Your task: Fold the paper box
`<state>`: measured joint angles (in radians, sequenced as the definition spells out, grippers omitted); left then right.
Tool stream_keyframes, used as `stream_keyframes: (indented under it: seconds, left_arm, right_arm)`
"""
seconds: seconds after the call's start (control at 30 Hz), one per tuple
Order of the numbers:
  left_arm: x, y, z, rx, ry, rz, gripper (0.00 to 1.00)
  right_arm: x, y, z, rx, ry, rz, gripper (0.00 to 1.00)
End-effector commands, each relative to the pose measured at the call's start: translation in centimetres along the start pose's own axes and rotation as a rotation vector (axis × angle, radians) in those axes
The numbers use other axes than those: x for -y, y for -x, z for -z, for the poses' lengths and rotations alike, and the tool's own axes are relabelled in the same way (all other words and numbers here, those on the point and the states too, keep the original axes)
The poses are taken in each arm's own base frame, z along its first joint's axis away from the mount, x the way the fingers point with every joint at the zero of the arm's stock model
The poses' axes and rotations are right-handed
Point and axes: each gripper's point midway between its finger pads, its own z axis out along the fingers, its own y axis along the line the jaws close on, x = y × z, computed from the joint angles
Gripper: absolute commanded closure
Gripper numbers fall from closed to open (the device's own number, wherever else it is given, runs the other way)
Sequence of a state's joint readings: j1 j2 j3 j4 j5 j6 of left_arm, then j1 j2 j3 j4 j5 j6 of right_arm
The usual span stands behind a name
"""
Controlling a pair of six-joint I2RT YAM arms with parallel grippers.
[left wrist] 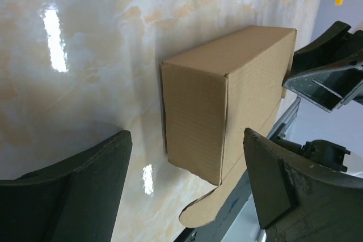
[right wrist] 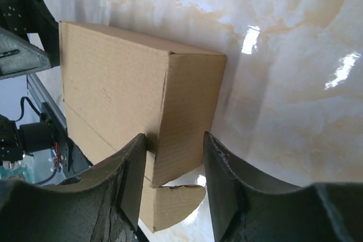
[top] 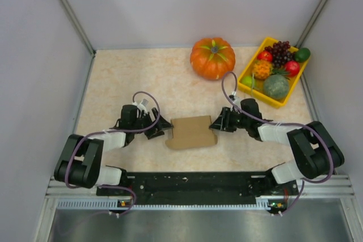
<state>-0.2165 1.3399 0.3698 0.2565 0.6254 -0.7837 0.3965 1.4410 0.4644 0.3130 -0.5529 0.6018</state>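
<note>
**Figure: Cardboard box between two claws**

A plain brown rectangular cardboard box [top: 191, 131] lies mid-counter on the beige marbled counter [top: 113, 77], with a rounded flap [left wrist: 198, 211] protruding at its base. The left claw [top: 163, 126] is spread wide beside the box's left end. The right claw [top: 217, 122] has its jaws partly apart at the right end.

Beige marble-look table [top: 113, 83] carries a closed brown paper box [top: 191, 131] front centre, an orange pumpkin [top: 212, 58] at the back, and a yellow fruit tray [top: 243, 80] just beside it, back right.
</note>
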Motion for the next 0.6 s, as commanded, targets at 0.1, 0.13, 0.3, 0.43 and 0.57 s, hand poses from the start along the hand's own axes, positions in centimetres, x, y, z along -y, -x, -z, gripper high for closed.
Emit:
stream_keyframes:
  seconds: [0.1, 0.13, 0.3, 0.43, 0.57]
  left_arm:
    - [2.1, -0.7, -1.0, -0.036, -0.16, 0.008, 0.16]
    - [1.9, -1.1, -1.3, -0.054, -0.157, 0.016, 0.16]
    - [2.7, -2.1, -1.6, -0.069, -0.177, 0.049, 0.18]
    - [2.6, -2.3, -1.0, -0.025, -0.142, 0.071, 0.2]
    - [2.5, -2.8, -0.5, -0.004, -0.097, 0.107, 0.19]
  right_arm:
    - [2.7, -0.1, 0.4, 0.032, -0.042, -0.044, 0.58]
    - [3.0, -0.1, 0.4, 0.036, -0.049, -0.06, 0.57]
    - [4.2, 0.2, 0.6, 0.051, -0.081, -0.096, 0.59]
    - [5.3, 0.3, 1.1, 0.073, -0.107, -0.132, 0.59]
    - [6.1, 0.3, 1.3, 0.08, -0.132, -0.149, 0.6]
